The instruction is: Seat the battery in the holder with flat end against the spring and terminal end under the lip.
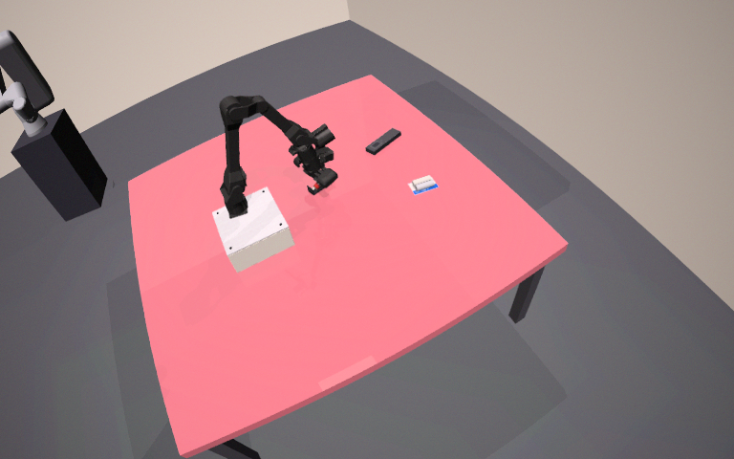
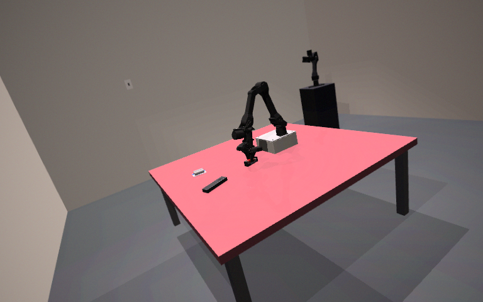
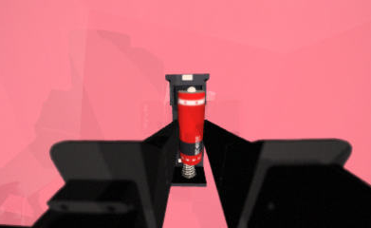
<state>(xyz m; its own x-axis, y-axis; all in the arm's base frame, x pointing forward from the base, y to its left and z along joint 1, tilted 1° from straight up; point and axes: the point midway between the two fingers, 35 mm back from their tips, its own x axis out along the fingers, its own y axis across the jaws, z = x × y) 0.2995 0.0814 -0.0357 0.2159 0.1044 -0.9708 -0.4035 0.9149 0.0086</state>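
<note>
My gripper (image 3: 190, 123) is clamped on the battery (image 3: 191, 124), one finger on each side of its lower body. In the wrist view the battery hangs directly over the holder (image 3: 188, 81), a dark frame on the pink table (image 1: 359, 295) close to my base block (image 1: 254, 229).

Progress, as I judge it: pick-up and alignment look done; seating and release are left. The coil spring (image 3: 188, 170) shows just below the battery's black-banded end, apparently touching or nearly so. At the far end, the small pale terminal tip sits just short of the holder's end wall. I cannot tell whether it is under the lip yet, nor whether the battery lies flat in the cradle or slightly raised.

Orientation: the long axis runs straight away from the wrist camera, parallel to the holder's length and centred between its side rails. The terminal end points away from me, the flat end toward the spring, which matches the required direction.

A black remote-like bar (image 1: 382, 140) and a small white-and-blue block (image 1: 422, 184) lie well apart, untouched.
</note>
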